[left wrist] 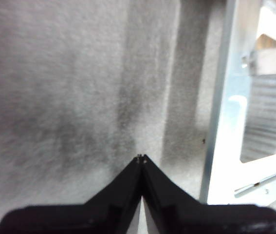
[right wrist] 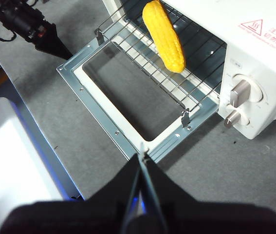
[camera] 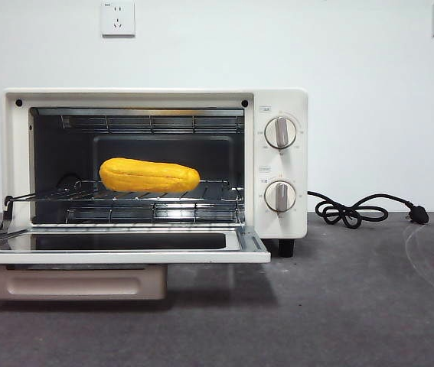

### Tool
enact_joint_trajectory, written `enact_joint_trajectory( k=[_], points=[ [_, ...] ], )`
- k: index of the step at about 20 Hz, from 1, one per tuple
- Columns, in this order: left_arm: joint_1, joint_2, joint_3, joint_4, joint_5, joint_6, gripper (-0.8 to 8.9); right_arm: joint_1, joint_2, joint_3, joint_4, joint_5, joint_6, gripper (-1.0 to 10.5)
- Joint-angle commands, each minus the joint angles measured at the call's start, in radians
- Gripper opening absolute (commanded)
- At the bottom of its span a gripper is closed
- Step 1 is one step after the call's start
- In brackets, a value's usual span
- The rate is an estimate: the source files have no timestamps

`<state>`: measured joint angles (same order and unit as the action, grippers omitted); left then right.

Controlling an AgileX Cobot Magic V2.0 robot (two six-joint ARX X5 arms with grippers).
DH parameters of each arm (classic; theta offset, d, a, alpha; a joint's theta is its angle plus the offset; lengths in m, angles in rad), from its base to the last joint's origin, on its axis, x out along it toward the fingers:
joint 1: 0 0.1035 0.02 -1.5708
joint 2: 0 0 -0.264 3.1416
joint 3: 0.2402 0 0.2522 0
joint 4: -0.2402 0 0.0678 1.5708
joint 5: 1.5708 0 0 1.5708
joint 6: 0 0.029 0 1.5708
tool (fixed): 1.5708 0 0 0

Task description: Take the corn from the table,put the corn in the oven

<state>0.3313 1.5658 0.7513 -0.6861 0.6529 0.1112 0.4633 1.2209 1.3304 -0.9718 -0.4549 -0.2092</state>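
Grey table [camera: 354, 306] lies nearest, with the oven [camera: 278, 103] door folded down onto it. Behind, the corn [camera: 149, 175] rests lengthwise on the wire rack [camera: 217, 191] inside. It looks glossy, stiff and light, likely slippery; its middle seems best to grasp. Both the left gripper [left wrist: 141, 157] and right gripper [right wrist: 142, 156] hang pressed together, holding nothing. Red warning writing on the oven top is too small to read.
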Motion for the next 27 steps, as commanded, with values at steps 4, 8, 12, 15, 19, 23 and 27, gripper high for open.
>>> enact_joint_trajectory(
  k=[4,8,12,15,19,23,27],
  points=[
    [-0.047,0.039,-0.003,0.002,0.010,-0.003,-0.09,0.000,0.001,0.001,0.003,-0.006,-0.008,-0.2],
    [-0.044,0.039,-0.003,-0.010,0.117,-0.002,-0.09,0.000,0.001,0.001,0.003,-0.006,-0.008,-0.2],
    [-0.042,0.039,-0.002,-0.054,0.192,0.016,-0.09,0.000,0.001,0.001,0.002,-0.006,-0.007,-0.2],
    [-0.022,0.039,0.001,-0.110,0.193,0.026,-0.09,0.000,0.001,0.001,0.002,-0.006,-0.007,-0.2],
    [0.002,0.035,0.011,-0.166,0.210,0.036,-0.09,0.000,0.001,0.001,0.001,-0.006,-0.007,-0.2],
    [0.012,0.035,0.011,-0.121,0.395,0.047,-0.08,0.000,0.001,0.001,-0.013,-0.006,-0.007,-0.2],
    [0.012,0.035,0.011,-0.088,0.460,0.043,-0.09,0.000,0.001,0.001,-0.029,-0.006,-0.008,-0.2]
  ],
)
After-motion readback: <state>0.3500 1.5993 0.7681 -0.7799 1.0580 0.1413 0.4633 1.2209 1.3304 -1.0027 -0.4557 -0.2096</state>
